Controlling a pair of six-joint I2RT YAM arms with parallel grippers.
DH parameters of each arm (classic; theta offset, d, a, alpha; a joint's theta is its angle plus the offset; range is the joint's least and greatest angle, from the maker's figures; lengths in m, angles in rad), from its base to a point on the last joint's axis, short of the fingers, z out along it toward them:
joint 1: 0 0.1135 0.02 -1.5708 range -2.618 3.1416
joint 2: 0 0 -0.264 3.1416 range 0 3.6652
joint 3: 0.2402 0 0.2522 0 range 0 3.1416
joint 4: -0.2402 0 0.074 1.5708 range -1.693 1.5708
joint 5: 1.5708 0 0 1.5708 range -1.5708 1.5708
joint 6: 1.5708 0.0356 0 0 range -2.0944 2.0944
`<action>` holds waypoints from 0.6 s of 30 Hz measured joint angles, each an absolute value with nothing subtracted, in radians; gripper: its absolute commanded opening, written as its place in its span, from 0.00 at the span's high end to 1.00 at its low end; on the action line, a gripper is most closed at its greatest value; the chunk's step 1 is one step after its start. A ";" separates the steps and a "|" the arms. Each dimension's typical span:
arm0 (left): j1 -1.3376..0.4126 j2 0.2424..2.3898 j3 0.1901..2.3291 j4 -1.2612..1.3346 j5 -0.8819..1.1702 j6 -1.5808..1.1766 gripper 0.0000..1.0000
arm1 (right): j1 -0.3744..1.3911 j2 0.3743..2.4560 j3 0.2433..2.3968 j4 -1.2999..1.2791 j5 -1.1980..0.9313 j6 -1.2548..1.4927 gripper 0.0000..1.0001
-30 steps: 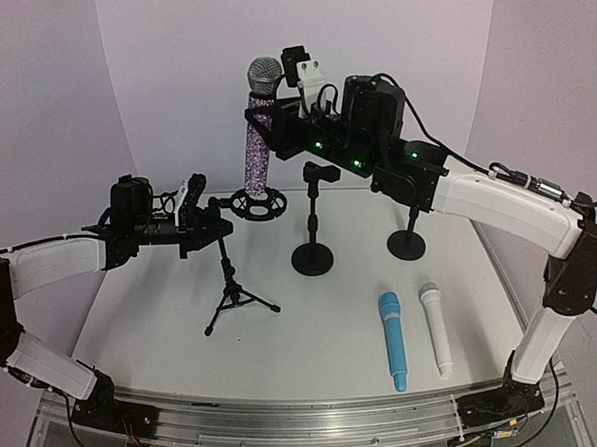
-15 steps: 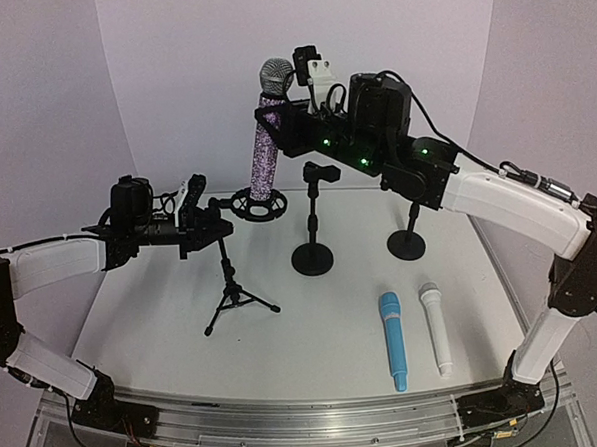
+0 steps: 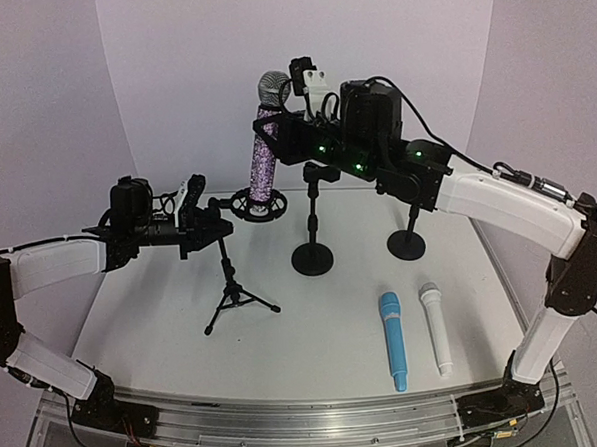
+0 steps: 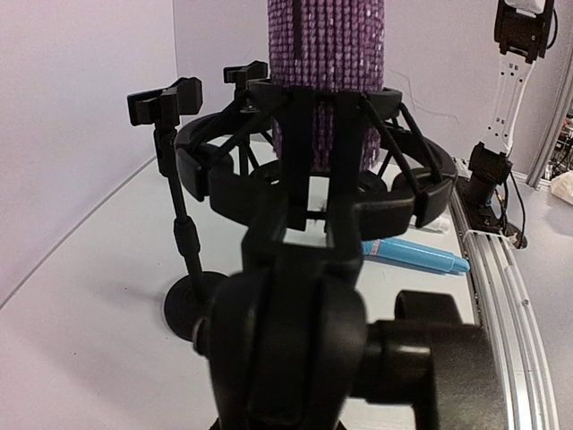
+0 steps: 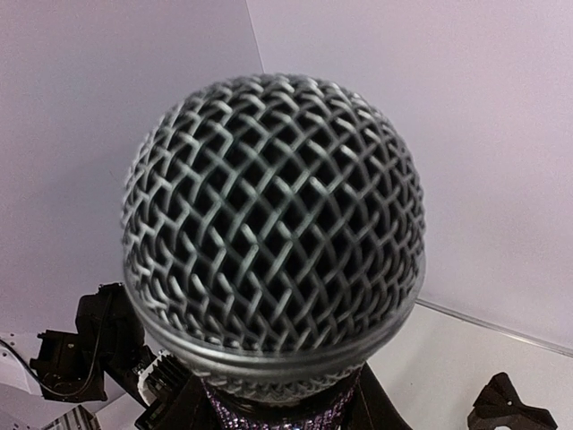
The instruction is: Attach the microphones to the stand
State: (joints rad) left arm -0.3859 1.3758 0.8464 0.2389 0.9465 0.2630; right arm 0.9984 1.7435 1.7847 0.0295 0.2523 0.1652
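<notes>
Black left gripper (image 3: 201,227) at the tripod stand (image 3: 225,267), jaws out of sight (cannot tell the grip). Purple microphone (image 3: 266,175) upright, tail in the ring mount (image 3: 240,204), clamped in right gripper (image 3: 268,133). Seating underway; next, press down, then release. Blue microphone (image 3: 392,339), white microphone (image 3: 436,326) lying unmounted.

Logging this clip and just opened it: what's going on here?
The right gripper holds the glittery purple microphone upright, its lower end down inside the shock mount ring of the tripod stand. The left gripper has its fingers apparently closed on the top of that stand, steadying it. The blue microphone and the white microphone lie on the table near the front, not yet mounted. Two round-base stands are behind them.
</notes>
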 measured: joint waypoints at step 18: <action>-0.381 1.374 0.811 0.327 0.945 0.190 1.00 | 0.967 1.778 1.659 0.255 0.152 0.175 1.00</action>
